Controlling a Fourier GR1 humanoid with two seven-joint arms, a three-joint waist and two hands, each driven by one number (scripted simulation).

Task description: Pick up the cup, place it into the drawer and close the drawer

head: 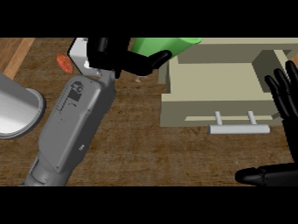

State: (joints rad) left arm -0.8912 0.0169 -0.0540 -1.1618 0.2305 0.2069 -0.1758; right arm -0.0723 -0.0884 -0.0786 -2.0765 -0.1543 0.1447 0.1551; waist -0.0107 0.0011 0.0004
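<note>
The green cup [166, 44] shows at the top of the head view, tipped on its side, over the left rear corner of the beige drawer [177, 109]. My left hand [116, 54] is curled round the cup's left end, thumb under it, and hides part of it. The drawer stands pulled open, its inside bare, with a pale bar handle [239, 129] on its front. My right hand [293, 98] rests open at the right edge, fingers up beside the drawer's right wall, thumb low at the bottom right.
A large grey cylinder [9, 109] stands at the left edge. A small orange-red object [64, 64] and a white block [80, 50] lie behind my left wrist. Brown wooden counter [151, 153] spreads in front of the drawer.
</note>
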